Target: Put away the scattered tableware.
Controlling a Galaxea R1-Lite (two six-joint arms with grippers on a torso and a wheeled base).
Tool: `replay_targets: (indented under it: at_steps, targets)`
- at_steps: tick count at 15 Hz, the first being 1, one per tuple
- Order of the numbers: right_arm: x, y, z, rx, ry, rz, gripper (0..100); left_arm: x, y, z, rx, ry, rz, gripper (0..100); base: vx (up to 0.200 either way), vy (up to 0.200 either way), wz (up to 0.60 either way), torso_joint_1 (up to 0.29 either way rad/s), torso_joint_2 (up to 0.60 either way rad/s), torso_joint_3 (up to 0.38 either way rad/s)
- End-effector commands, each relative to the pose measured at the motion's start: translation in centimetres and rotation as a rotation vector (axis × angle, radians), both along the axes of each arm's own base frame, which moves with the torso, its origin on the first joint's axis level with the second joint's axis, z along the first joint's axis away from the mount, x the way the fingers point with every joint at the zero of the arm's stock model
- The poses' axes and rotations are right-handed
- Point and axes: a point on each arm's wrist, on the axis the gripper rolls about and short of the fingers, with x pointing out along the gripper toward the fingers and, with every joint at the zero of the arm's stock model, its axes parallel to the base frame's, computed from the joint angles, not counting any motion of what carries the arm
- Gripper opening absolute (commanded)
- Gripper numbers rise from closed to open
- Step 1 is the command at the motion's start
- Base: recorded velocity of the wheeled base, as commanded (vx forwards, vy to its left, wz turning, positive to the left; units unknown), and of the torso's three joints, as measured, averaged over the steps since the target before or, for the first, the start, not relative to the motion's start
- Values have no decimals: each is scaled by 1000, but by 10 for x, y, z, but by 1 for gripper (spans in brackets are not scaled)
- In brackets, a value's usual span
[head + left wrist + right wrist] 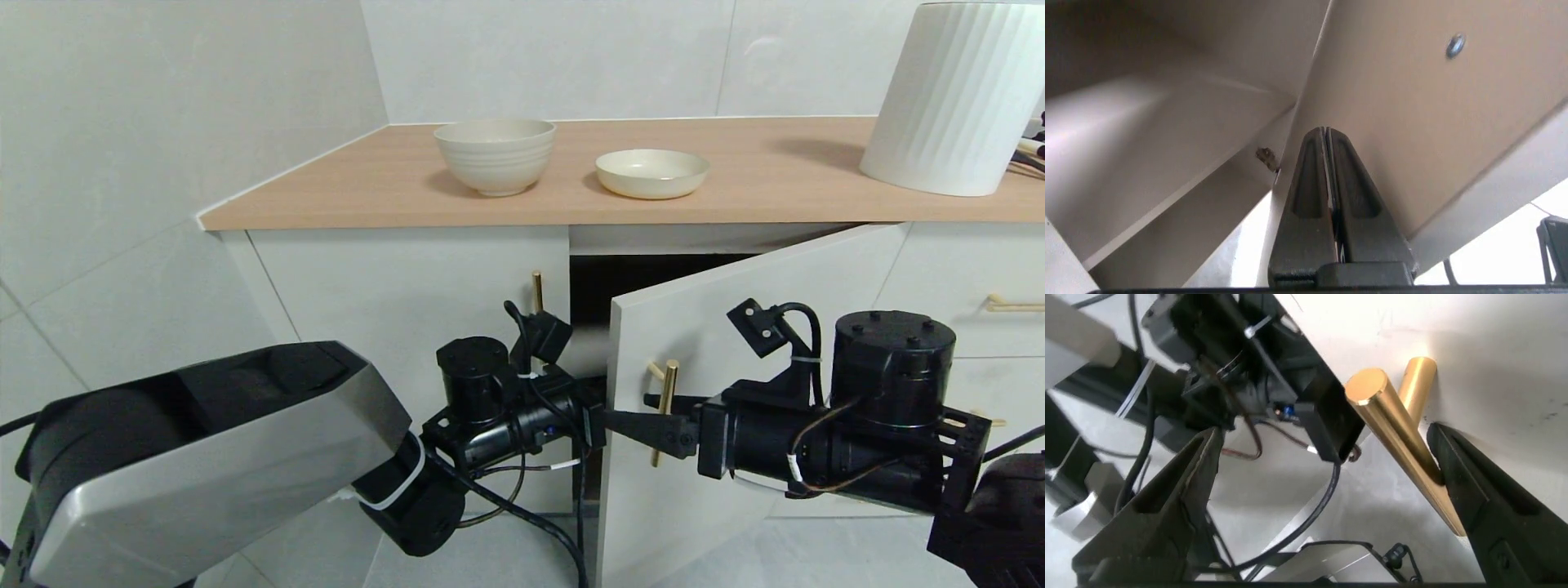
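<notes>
Cream tableware: a deep ribbed bowl and a shallow dish are sitting side by side, apart, on the counter; neither gripper is touching them.
Wooden countertop: it is running above white cabinets, with a tall white ribbed container standing at its right end.
Cabinet door: it is hanging partly open just below the dish, showing a dark gap behind it.
Brass handle: it is standing upright near the door's free edge.
Right gripper: its fingers are spreading wide on either side of the handle, clasping nothing.
Left gripper: its fingers are pressing together, empty, with the tip poking in behind the door's free edge.
Step in hand: this is looking like opening the cabinet, so storage is being readied and the putting away itself is not yet begun.
Next move: probably the right fingers are needing to back away from the handle, with the left gripper staying behind the door's free edge to push it open from inside.
</notes>
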Motion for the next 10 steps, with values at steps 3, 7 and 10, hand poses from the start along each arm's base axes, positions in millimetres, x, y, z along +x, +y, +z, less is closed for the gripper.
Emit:
replay_targets:
  at_steps: [3,7,10]
  targets:
    - [-14,-21,6,1,-16,-58,100,-1,-1,4,-7,-7,-1,0,0,0,0,0,0,0]
    - [-39,-43,2,-17,0,-71,100,-2,-1,6,-10,-9,-1,0,0,0,0,0,0,0]
    - [-71,-63,-7,-49,-3,-57,100,-5,-2,8,-5,-3,-8,0,0,0,0,0,0,0]
